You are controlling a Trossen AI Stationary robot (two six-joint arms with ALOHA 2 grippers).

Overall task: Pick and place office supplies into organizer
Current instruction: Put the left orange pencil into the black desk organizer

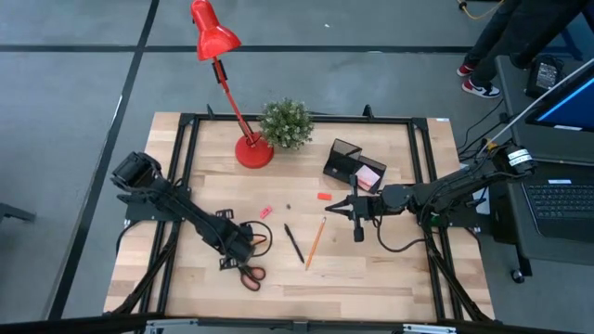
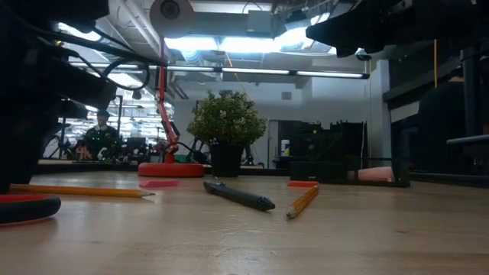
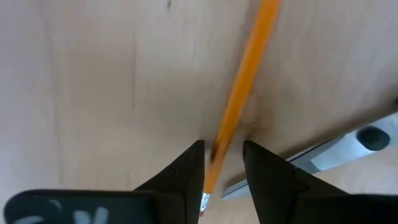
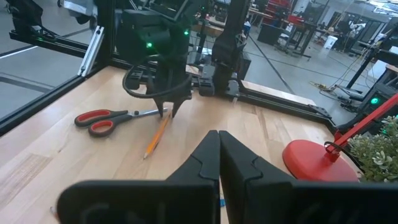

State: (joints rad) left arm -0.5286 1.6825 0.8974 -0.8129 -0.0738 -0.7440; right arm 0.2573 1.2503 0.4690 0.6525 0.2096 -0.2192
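Left wrist view puts the left gripper (image 3: 222,165) low over the tabletop (image 3: 93,81), jaws parted and straddling an orange pencil (image 3: 245,81) near its eraser end, apparently lined up to pinch it. Scissors (image 1: 249,273) lie just beside it, at about five o'clock. At three o'clock across the tabletop hangs the right gripper (image 1: 355,221), jaws clenched on nothing, waiting. Beyond it, toward twelve, stands the organizer (image 1: 345,167), holding a pink pad (image 1: 368,176).

Dark jointed arms, black cables, pointed black claw (image 3: 222,163) fingers.
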